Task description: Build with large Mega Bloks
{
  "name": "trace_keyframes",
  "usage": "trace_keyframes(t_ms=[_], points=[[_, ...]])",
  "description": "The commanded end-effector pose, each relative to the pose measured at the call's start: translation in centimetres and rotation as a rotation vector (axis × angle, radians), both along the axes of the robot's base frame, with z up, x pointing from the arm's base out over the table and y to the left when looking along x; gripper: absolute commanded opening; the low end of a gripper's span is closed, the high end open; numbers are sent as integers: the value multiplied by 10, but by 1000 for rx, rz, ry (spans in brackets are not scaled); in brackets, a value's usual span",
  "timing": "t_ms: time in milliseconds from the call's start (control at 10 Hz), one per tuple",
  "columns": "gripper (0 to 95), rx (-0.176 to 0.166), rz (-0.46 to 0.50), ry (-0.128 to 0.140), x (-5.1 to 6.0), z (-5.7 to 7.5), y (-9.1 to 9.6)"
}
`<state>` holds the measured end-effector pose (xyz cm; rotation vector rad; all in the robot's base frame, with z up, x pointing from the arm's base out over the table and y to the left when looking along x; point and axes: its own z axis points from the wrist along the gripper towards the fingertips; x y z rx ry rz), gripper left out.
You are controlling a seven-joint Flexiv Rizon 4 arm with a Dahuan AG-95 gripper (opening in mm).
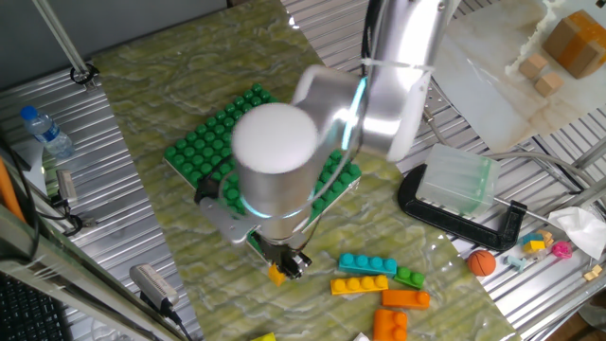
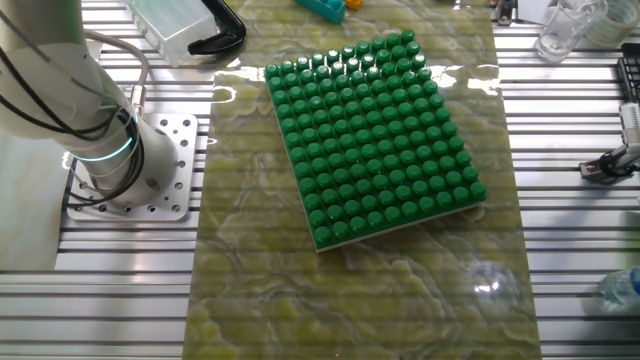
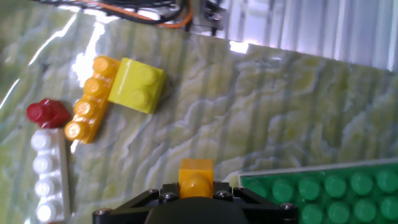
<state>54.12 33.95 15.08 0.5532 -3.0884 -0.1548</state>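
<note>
My gripper [image 1: 284, 263] is shut on a small one-stud orange brick [image 1: 276, 276] and holds it high over the marbled mat, just off the front corner of the green baseplate [image 1: 204, 142]. In the hand view the orange brick [image 3: 196, 169] sits between the jaws of the gripper [image 3: 196, 188], with the baseplate's corner [image 3: 323, 186] to its right. Loose bricks lie to the right: cyan [image 1: 367, 264], green [image 1: 410, 278], yellow [image 1: 360, 284] and two orange [image 1: 405, 298]. The hand view shows a yellow brick [image 3: 137, 84] and a long orange brick [image 3: 92, 106] ahead. The baseplate [image 2: 380, 140] carries no bricks.
A red piece [image 3: 46, 113] and a white brick [image 3: 46, 174] lie at the left of the hand view. A black clamp [image 1: 454, 216], a clear plastic box [image 1: 459, 180] and a small orange ball [image 1: 482, 262] sit at the right. A water bottle [image 1: 43, 131] stands at the left.
</note>
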Motion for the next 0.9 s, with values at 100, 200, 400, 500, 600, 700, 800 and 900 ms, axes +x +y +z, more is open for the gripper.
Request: trace_keyframes(t_ms=[100,200,400,500,600,700,800,900], points=[[0,6,40,16,-1,0,1],[0,-10,38,22,-1,0,1],[0,-35,25,18,-1,0,1],[0,-38,33,19,-1,0,1],[0,-45,43,17,-2,-2,-1],[0,-42,37,18,-6,-8,-11],[0,-55,29,19,-11,-13,-19],[0,-68,24,13,-15,-16,-25]])
